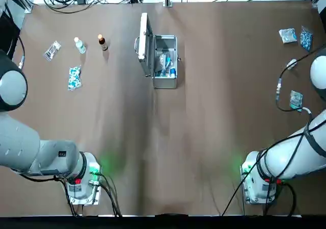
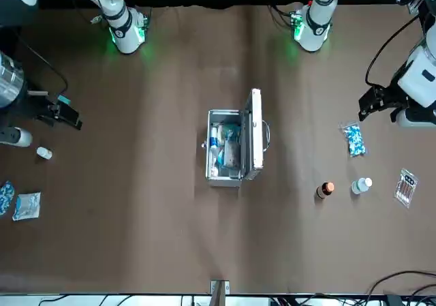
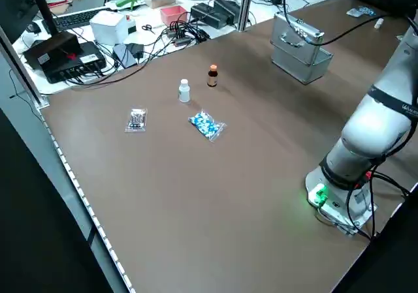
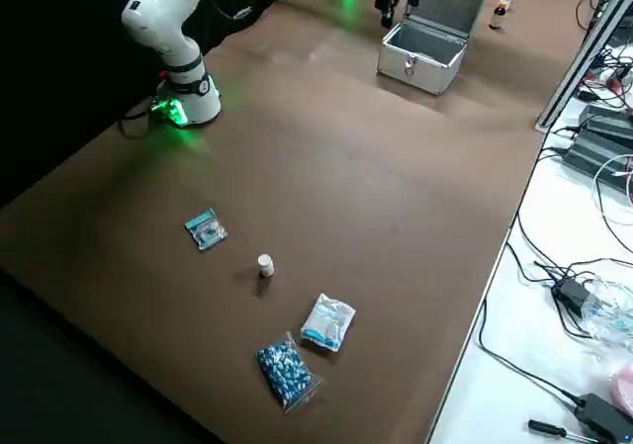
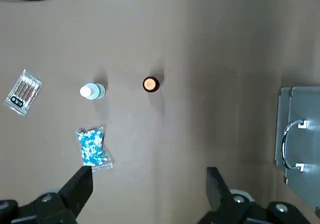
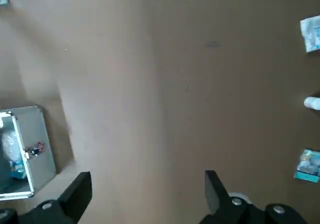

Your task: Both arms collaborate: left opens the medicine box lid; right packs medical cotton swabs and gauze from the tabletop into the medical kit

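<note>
The silver medicine box [image 1: 165,81] stands open at the far middle of the table, its lid [image 1: 144,43] upright on the left arm's side, also seen in the front view [image 2: 255,139]. Inside lies a teal-blue and white packet, the medical cotton swabs [image 2: 216,142], with a pale white piece [image 2: 232,157] beside it that may be the gauze. My left gripper [image 5: 147,184] hangs open high over the table's left side, well away from the box [image 5: 300,134]. My right gripper [image 6: 146,186] is open too, raised over the right side [image 2: 65,115], holding nothing.
On the left lie a blue-speckled packet [image 1: 74,77], a white bottle [image 1: 79,45], a brown bottle [image 1: 103,42] and a clear sachet [image 1: 51,50]. On the right are a small teal packet [image 1: 296,99], a small white bottle [image 1: 291,63] and two packets [image 1: 288,35]. Cables run along the far edge.
</note>
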### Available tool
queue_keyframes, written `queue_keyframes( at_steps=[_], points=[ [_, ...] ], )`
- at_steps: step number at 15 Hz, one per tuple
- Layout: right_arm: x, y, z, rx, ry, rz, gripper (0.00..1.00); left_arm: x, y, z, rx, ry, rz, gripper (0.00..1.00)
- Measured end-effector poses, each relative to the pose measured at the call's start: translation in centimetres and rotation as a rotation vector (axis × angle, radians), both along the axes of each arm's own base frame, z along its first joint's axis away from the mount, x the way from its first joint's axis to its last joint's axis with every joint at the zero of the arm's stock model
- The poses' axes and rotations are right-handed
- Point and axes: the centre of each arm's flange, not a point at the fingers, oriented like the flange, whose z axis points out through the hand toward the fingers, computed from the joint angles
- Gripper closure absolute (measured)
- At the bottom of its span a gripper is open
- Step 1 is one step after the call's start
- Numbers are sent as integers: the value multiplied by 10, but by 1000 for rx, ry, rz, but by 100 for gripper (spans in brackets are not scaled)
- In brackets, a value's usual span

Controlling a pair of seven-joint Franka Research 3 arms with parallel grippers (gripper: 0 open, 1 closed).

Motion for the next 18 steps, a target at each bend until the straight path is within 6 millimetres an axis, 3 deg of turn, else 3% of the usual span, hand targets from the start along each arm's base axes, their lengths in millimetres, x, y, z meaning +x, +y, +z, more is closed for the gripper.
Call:
queue_keyframes(
  at_steps=[4,7,18],
  points=[
    [-13,12,-7,-42,15,99,0,-1,0,-1,1,-2,0,0],
    [-17,9,-9,-47,11,180,0,-1,0,-1,0,-3,0,0],
    [-19,-44,6,-56,-50,192,0,-1,-1,1,0,-9,-2,0]
  ],
)
